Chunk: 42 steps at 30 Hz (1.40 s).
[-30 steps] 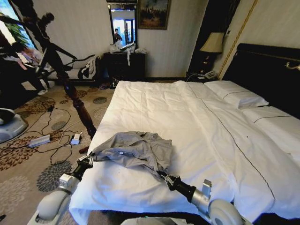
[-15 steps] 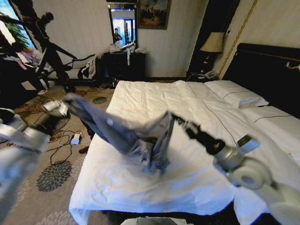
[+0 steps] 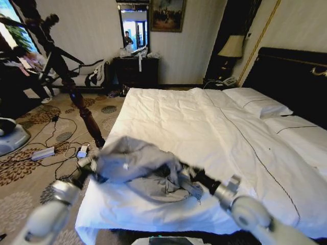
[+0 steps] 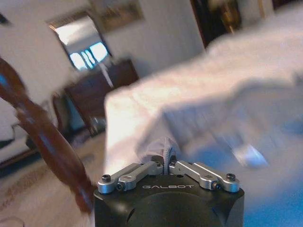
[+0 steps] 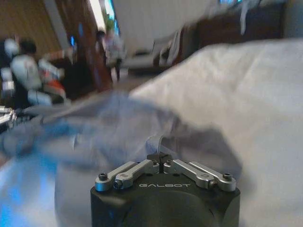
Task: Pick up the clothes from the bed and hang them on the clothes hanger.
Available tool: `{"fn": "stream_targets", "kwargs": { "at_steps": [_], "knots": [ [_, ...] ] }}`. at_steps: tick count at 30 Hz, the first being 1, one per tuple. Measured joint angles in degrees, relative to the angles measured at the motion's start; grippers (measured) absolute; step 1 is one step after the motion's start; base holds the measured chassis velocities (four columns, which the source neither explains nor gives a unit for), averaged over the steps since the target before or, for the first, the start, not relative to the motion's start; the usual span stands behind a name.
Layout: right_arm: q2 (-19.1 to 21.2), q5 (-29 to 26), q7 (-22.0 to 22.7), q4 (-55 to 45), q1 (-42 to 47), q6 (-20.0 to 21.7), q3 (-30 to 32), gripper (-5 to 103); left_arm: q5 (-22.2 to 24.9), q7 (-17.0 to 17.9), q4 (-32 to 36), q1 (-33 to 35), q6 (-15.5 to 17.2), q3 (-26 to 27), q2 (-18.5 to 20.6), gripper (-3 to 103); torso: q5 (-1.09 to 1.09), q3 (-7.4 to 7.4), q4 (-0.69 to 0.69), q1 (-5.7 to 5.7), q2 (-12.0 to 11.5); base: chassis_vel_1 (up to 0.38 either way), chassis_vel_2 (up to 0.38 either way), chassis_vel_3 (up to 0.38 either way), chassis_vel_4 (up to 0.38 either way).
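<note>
**Garment held at two points over the bed's near corner**

Hotel bedroom, patterned carpet at left. The bed (image 3: 214, 132) fills the scene, white sheets wrinkled. The clothes (image 3: 138, 166), grey-blue, lie bunched near the bed's near-left corner, long axis running crosswise between the arms, one end overhanging the left edge. Left tool (image 4: 166, 163) is clenched on a fabric fold; right tool (image 5: 161, 161) likewise pinches cloth. Risks, as judged: thin fabric could slip from either pinch, and the slack middle may drag or snag the sheet if the arms part unevenly.
</note>
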<state>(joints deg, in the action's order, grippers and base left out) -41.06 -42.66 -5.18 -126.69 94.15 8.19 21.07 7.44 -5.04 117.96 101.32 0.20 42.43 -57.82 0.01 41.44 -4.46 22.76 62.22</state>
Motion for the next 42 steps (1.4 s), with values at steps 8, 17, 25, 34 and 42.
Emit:
{"fn": "stream_targets", "kwargs": {
  "at_steps": [8,17,25,34,42],
  "knots": [
    [-0.3,7.7,-4.6,1.6,3.6,3.4,-3.9,0,-5.2,-0.6,-0.7,2.5,0.6,-1.4,-1.4,0,0.00,0.00,0.00,0.00,0.0,0.000,0.000,0.000,0.000],
    [1.1,4.0,-11.9,-0.9,3.5,2.9,-5.1,13,-6.8,-0.6,-1.0,3.7,0.3,-1.1,-2.3,0,-0.02,0.00,0.00,0.00,0.0,0.000,0.000,0.000,0.000],
    [3.1,-1.5,-36.0,1.6,-1.1,-5.7,-1.8,45,-7.2,-0.2,-1.8,3.9,1.1,-0.4,-2.2,0,-0.01,0.00,-0.01,0.00,0.0,0.000,0.000,0.000,0.000],
    [2.3,-8.9,-10.0,0.8,-8.2,1.6,-3.4,78,-7.2,-0.2,-1.7,4.3,1.2,-0.2,-2.2,0,0.00,0.01,-0.01,0.01,0.0,0.000,0.000,0.000,0.000],
    [-0.2,-25.7,8.5,-2.2,-15.6,13.3,-9.6,99,-6.8,0.3,-1.7,4.1,1.1,0.1,-2.2,0,-0.01,0.01,0.00,0.01,0.0,0.000,0.000,0.000,0.000]
  ]
}}
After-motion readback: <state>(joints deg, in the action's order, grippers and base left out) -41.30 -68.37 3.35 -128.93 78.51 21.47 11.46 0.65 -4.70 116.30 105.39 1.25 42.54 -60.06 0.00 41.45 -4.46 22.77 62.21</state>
